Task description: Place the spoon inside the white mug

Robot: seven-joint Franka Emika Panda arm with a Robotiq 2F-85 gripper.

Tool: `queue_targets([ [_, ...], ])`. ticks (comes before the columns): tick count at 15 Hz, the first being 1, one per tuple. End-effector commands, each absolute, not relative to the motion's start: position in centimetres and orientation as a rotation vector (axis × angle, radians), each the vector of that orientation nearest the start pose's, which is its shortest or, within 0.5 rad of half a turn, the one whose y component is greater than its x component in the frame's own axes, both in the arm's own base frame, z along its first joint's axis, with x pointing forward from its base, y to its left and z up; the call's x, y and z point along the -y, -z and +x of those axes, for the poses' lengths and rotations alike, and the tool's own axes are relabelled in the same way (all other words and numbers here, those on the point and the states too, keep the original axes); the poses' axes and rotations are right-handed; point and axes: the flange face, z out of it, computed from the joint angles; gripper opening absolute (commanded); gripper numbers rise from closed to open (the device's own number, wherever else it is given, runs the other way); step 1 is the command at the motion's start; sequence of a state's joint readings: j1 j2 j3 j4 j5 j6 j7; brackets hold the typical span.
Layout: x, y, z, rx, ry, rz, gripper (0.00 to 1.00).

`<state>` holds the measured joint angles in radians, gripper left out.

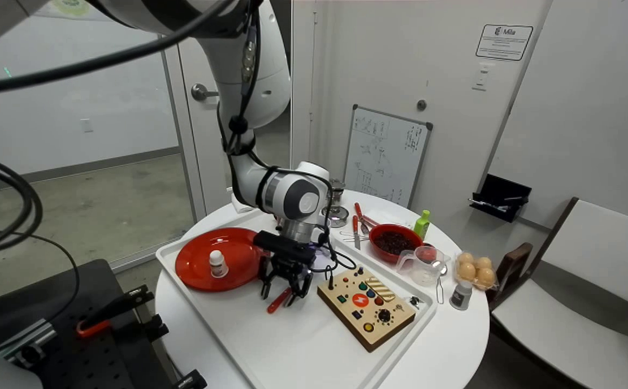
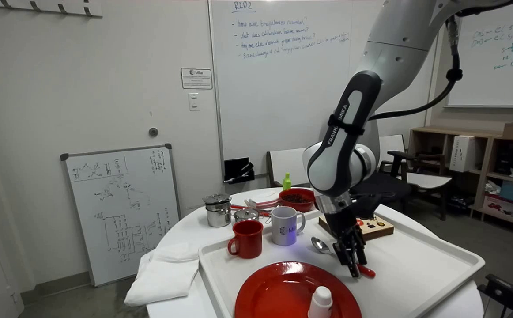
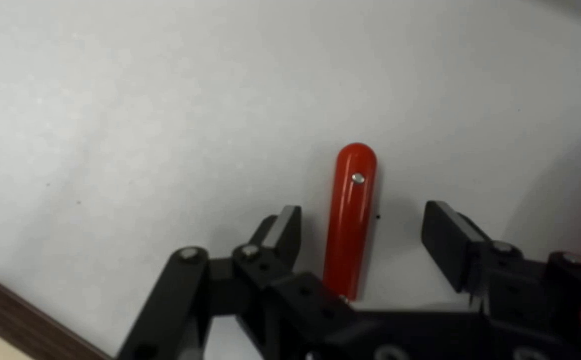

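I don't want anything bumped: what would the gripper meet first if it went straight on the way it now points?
Most likely the white tray: the open gripper points down at it, with the spoon's red handle lined up between its fingers. How much gap is left is hard to judge.

Light in both exterior views is bright and mostly even; the round white bench [image 1: 454, 335] looks nearly washed out, while the open wooden shelf [image 2: 481, 176] sits in gloom. Small print on the white rectangular wall sign [image 1: 504, 41] is too soft to read. In an exterior view, pale glare catches the glossy round red plate [image 2: 278, 289] and a violet glow tints the white cylindrical mug [image 2: 284, 225] at its base. The wrist view is greyer, darkening rightward; a thin shadow hugs the red-handled slim spoon [image 3: 351, 215], and the black fingers [image 3: 443, 245] blur toward the bottom edge.
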<state>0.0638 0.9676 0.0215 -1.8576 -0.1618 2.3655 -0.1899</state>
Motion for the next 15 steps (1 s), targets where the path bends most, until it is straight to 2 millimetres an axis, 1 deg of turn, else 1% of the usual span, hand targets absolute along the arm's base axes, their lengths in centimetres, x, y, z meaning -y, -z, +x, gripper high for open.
queue_targets([
  [1, -4.6, 3.5, 53.8, 0.605, -0.754, -3.034, 0.36],
  [2, -4.6, 3.5, 53.9, 0.603, -0.759, -3.034, 0.27],
  [4, -4.5, 3.4, 54.0, 0.598, -0.765, -3.034, 0.14],
  [5, -4.5, 3.3, 54.0, 0.596, -0.768, -3.032, 0.11],
  [6, -4.5, 3.1, 54.2, 0.594, -0.772, -3.031, 0.1],
  [7, -4.5, 3.0, 54.2, 0.594, -0.772, -3.029, 0.12],
  [8, -4.4, 2.9, 54.2, 0.59, -0.776, -3.025, 0.11],
  [9, -4.3, 2.6, 54.2, 0.593, -0.771, -3.023, 0.13],
  [15, -3.7, -0.5, 53.9, 0.624, -0.707, -3.042, 0.13],
])
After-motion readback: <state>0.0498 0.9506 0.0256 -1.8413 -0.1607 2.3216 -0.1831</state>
